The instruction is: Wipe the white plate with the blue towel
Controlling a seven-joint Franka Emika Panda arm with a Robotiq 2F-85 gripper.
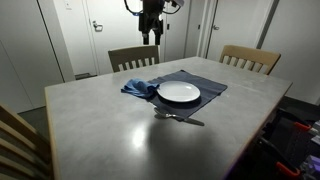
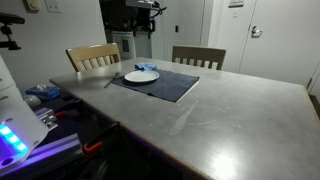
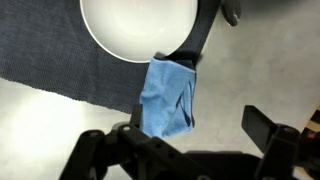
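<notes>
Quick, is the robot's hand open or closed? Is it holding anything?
Gripper: open, holding nothing, up above the blue towel.

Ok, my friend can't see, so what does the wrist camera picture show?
A crumpled blue towel lies beside a white plate, half on a dark grey placemat, half on the pale table. The open gripper hangs over it, holding nothing.

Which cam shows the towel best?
Wrist view: towel close up, folds clear, next to plate. In both exterior views it's only a small blue patch beside the plate.
</notes>
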